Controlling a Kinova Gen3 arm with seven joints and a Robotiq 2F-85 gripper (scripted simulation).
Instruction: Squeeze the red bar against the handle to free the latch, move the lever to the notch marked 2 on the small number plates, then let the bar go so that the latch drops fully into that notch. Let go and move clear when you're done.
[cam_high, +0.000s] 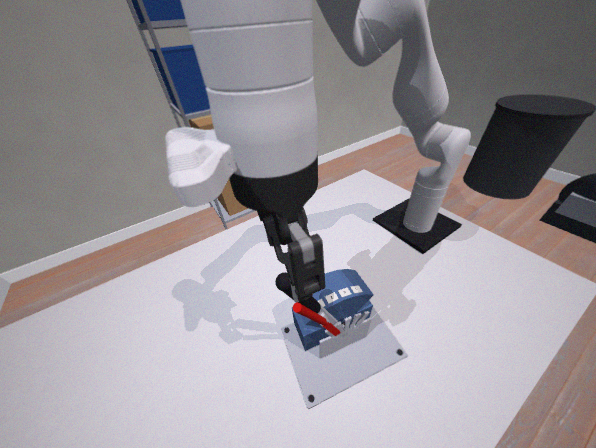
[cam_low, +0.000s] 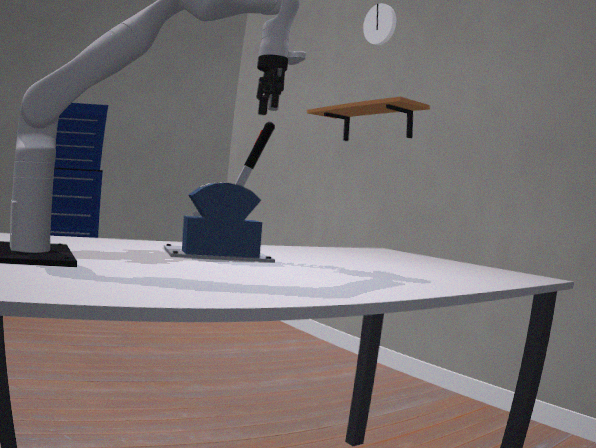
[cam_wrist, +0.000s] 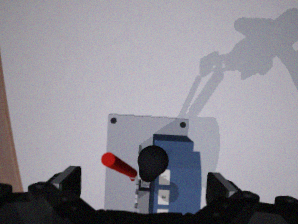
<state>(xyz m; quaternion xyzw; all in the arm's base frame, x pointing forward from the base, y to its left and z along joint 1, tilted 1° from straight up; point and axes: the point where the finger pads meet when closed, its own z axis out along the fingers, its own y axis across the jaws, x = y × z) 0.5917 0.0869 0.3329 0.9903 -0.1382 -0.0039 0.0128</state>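
Note:
A blue lever housing (cam_high: 336, 310) with a sector-shaped top stands on a grey baseplate (cam_high: 345, 357). It also shows in the exterior view (cam_low: 222, 220) and the wrist view (cam_wrist: 175, 175). Small number plates (cam_high: 343, 293) sit on its top. The lever's black handle (cam_low: 260, 145) leans up and to the right; its round end faces the wrist camera (cam_wrist: 152, 162). The red bar (cam_high: 316, 317) runs beside the handle and shows red in the wrist view (cam_wrist: 119, 166). My gripper (cam_low: 266, 107) is open and empty, hanging a little above the handle's tip; its fingers stand wide apart in the wrist view (cam_wrist: 142, 187).
The arm's base (cam_high: 417, 225) stands on a black plate at the back of the table. A dark bin (cam_high: 525, 145) is beyond the table's right corner. Blue shelving (cam_high: 175, 65) stands behind, and a wooden wall shelf (cam_low: 370, 107) hangs far off.

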